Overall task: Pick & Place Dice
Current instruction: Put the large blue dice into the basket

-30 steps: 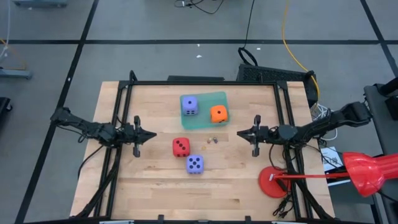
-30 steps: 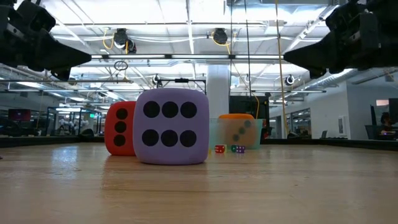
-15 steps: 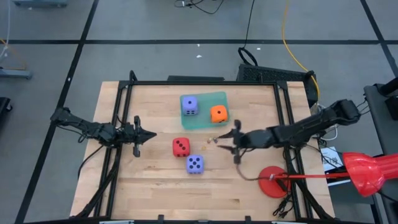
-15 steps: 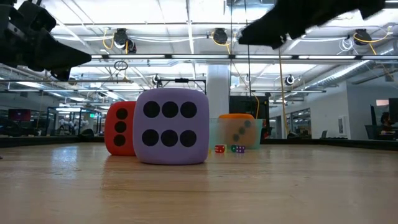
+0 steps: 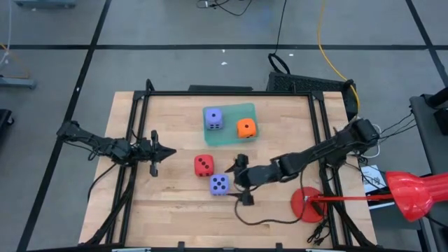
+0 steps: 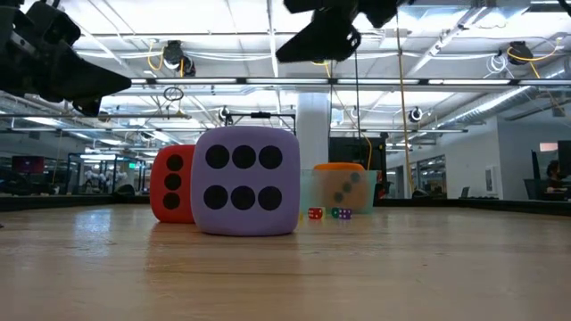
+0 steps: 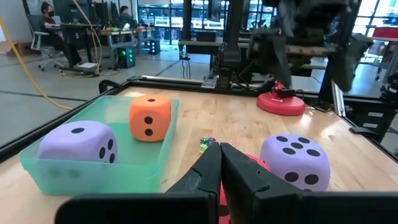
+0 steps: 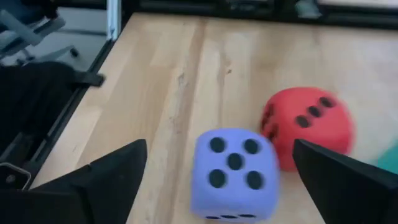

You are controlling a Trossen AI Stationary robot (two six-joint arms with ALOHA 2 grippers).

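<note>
The purple die (image 5: 219, 184) sits on the table beside the red die (image 5: 204, 165) — just ahead of the right gripper (image 5: 240, 179), whose fingers are spread wide and empty.

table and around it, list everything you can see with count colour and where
table: one, light wood, dark frame.
tray: one, green, far middle of table.
purple die in tray: one.
orange die: one, in tray.
red die: one, on bare table.
purple die on table: one, beside the red die.
tiny dice: a few, mixed colours, near tray.
red stand: one, right table edge.
left gripper: shut, waiting left.
right gripper: open, above table, by purple die on table.
</note>
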